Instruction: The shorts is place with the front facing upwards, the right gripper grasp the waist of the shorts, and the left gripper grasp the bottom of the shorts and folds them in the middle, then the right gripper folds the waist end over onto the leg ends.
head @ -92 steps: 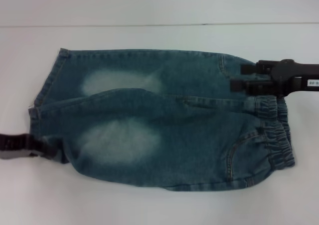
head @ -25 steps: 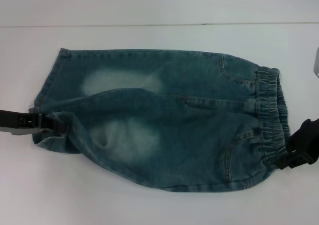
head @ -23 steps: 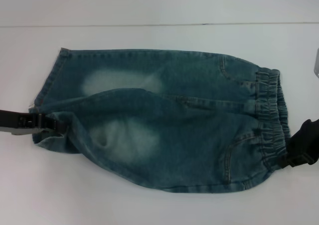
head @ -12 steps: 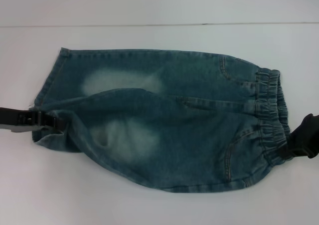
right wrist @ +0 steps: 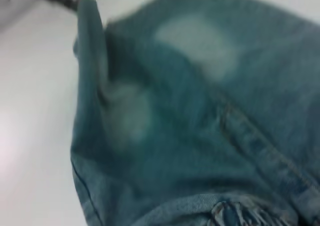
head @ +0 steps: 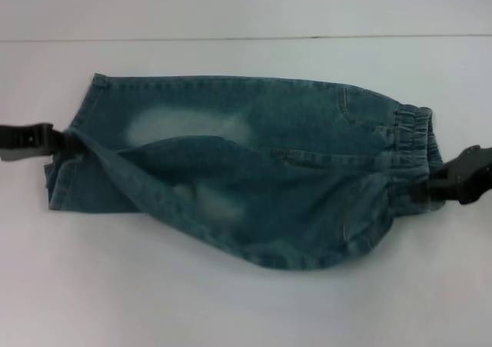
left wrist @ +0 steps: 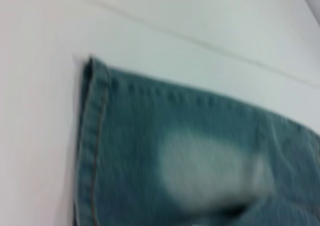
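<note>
shorts (head: 246,170) lie across mid table (head: 231,308), near half lifted and folding. left gripper (head: 61,141) clamped on the leg ends (head: 65,174), right gripper (head: 430,189) clamped on the waist (head: 415,143).

- The shorts (head: 246,170) lie across the counter (head: 231,308), waist of the shorts (head: 415,151) to the right, leg ends (head: 65,170) to the left.
- The left gripper (head: 61,141) meets the leg ends.
- The right gripper (head: 430,189) meets the waist.
</note>
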{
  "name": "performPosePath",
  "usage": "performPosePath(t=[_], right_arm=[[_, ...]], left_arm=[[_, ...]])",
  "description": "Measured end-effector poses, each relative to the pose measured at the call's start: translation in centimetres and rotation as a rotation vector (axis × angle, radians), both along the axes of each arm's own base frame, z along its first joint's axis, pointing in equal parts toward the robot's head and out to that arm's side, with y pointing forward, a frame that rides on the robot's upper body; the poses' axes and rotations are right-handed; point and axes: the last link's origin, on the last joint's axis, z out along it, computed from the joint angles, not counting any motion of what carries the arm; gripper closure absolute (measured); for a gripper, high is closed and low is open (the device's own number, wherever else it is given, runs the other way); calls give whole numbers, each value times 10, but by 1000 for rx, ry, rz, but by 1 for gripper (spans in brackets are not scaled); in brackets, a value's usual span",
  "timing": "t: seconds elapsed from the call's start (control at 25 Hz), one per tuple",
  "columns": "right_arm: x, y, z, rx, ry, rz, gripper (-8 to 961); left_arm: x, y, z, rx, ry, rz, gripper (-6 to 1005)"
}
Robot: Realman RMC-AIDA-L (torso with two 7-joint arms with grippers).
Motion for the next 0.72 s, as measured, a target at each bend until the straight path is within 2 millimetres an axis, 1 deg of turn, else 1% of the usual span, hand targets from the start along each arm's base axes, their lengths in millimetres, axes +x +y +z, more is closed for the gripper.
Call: performPosePath(t=[0.16, 0.2, 0.24, 0.44, 0.52, 0.72], right_arm=[[6, 2, 4, 94, 107, -93, 902], [10, 4, 5, 140, 144, -148, 902], [10, 4, 5, 140, 144, -148, 902], [21, 9, 3, 261, 242, -245, 902], [23, 12, 1, 310, 283, -265, 903], [28, 19, -8, 394, 303, -276, 903]], left_arm=[[3, 15, 4, 63, 31, -3, 967], [4, 23, 5, 92, 51, -1, 965], [4, 23, 5, 92, 51, -1, 963], [8, 40, 4, 158, 95, -6, 955], [8, 45, 2, 183, 109, -4, 952], [7, 57, -10, 228, 169, -1, 944]])
